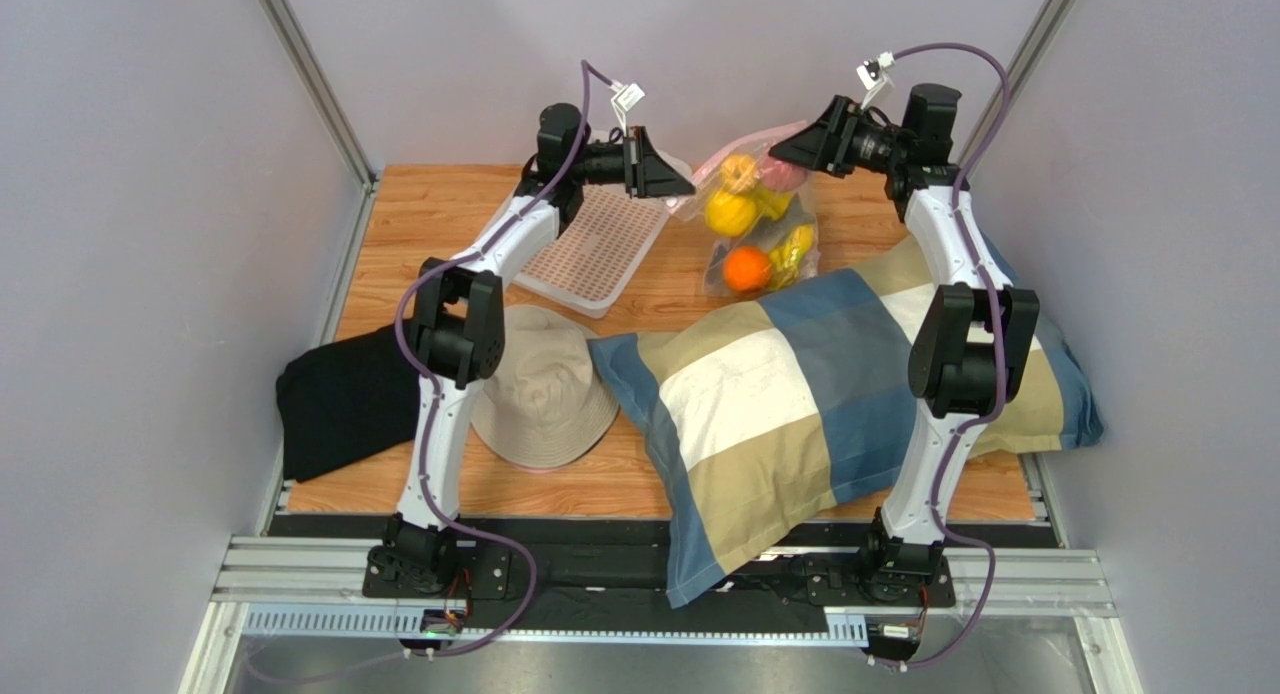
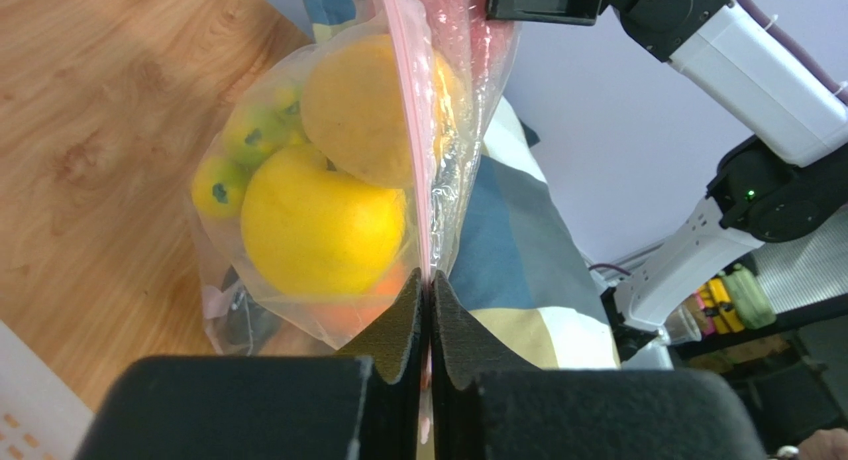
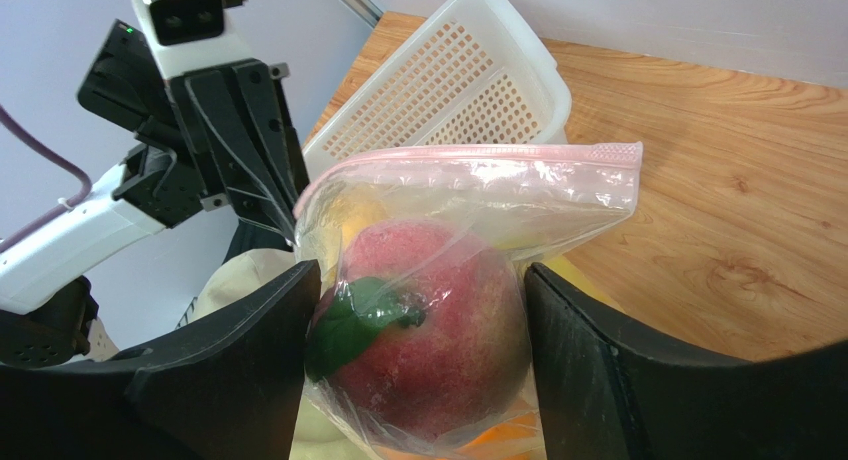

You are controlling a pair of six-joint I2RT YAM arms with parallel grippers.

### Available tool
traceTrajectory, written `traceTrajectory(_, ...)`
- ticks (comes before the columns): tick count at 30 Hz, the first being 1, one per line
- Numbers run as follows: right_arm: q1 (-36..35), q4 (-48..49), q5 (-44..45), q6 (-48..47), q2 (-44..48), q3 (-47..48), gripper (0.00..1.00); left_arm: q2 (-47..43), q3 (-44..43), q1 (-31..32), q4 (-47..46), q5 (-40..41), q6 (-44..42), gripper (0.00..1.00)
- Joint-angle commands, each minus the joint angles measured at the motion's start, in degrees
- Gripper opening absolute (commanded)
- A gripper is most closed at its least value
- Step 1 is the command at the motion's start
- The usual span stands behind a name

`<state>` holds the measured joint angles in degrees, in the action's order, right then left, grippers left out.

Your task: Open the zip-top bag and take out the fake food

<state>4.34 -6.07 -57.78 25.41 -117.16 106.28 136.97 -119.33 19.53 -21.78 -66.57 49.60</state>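
The clear zip-top bag point(image 1: 751, 222) stands at the far middle of the table, its fake food inside: yellow round fruits point(image 2: 318, 221), an orange point(image 1: 745, 270), a banana bunch point(image 1: 792, 249) and a pink fruit point(image 3: 438, 331). My left gripper point(image 2: 429, 281) is shut on the bag's pink zip strip point(image 2: 408, 102), pinching the thin edge between its pads. From the other side, my right gripper point(image 3: 423, 311) holds its jaws wide around the pink fruit through the plastic, both fingers against the bag. The zip strip point(image 3: 478, 154) looks closed.
A white mesh basket point(image 1: 594, 252) lies left of the bag. A large checked pillow point(image 1: 842, 379) covers the right half of the table and reaches the bag. A beige hat point(image 1: 541, 394) and a black cloth point(image 1: 346, 402) lie at the near left.
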Motion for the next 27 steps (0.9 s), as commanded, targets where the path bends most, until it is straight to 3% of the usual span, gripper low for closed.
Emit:
traceTrajectory(1,0.32,0.11,3.26,-0.44,3.07,2.53,0.15,-2.05,-6.18,0.33,8.21,1.08,-7.75,0.00)
traceTrajectory(3,0.23,-6.38,8.70,-5.08,4.31,4.10,0.47,-3.81,-6.01,0.42,10.87,3.88,-10.13,0.00)
traceTrajectory(4,-0.29,-15.20,17.00,-12.15,5.70,5.16,0.60,-4.68,-5.92,0.42,13.75,4.77,-12.84,0.00)
traceTrajectory(5,-0.64,-18.16,20.57,-15.27,6.68,5.95,0.77,-6.17,-6.00,0.60,15.17,5.39,-14.34,0.00)
traceTrajectory(7,-1.61,-20.56,26.37,-21.68,8.61,5.26,0.82,-7.24,-6.09,1.39,17.90,5.92,-18.38,0.00)
traceTrajectory(10,-2.14,-17.16,27.54,-26.79,12.83,1.75,0.86,-6.98,-8.89,2.70,24.03,5.40,-23.65,0.00)
traceTrajectory(12,-2.23,-14.17,26.76,-28.21,15.12,0.16,1.00,-6.36,-10.04,3.15,25.46,5.48,-24.38,0.00)
traceTrajectory(13,-2.75,-12.84,27.36,-28.48,15.56,-0.10,1.00,-6.19,-10.40,3.32,26.43,6.09,-24.03,0.00)
traceTrajectory(17,-6.79,-16.52,28.59,-26.92,14.25,5.16,1.00,-6.36,-10.49,3.41,24.86,10.31,-18.51,0.00)
traceTrajectory(19,-10.29,-18.79,39.86,-21.13,13.11,7.43,1.00,-7.32,-10.66,3.67,28.26,18.53,-11.43,0.00)
traceTrajectory(21,-12.15,-20.03,40.21,-18.99,14.67,6.32,1.00,-9.16,-7.78,4.02,30.83,30.11,-3.15,0.00)
traceTrajectory(22,-14.51,-16.64,41.16,-20.38,16.51,3.18,1.00,-11.17,-3.76,4.37,30.22,32.18,4.29,0.00)
traceTrajectory(24,-17.42,-8.92,42.83,-30.09,21.68,-11.56,1.00,-12.77,-1.97,6.04,32.47,37.52,8.21,0.00)
traceTrajectory(25,-19.44,0.00,43.97,-32.68,25.89,-16.41,1.00,-13.65,-2.74,6.92,34.94,39.65,10.14,0.00)
traceTrajectory(27,-19.81,7.26,43.28,-33.85,28.82,-26.19,1.00,-14.09,-3.80,8.67,39.16,43.34,11.91,0.00)
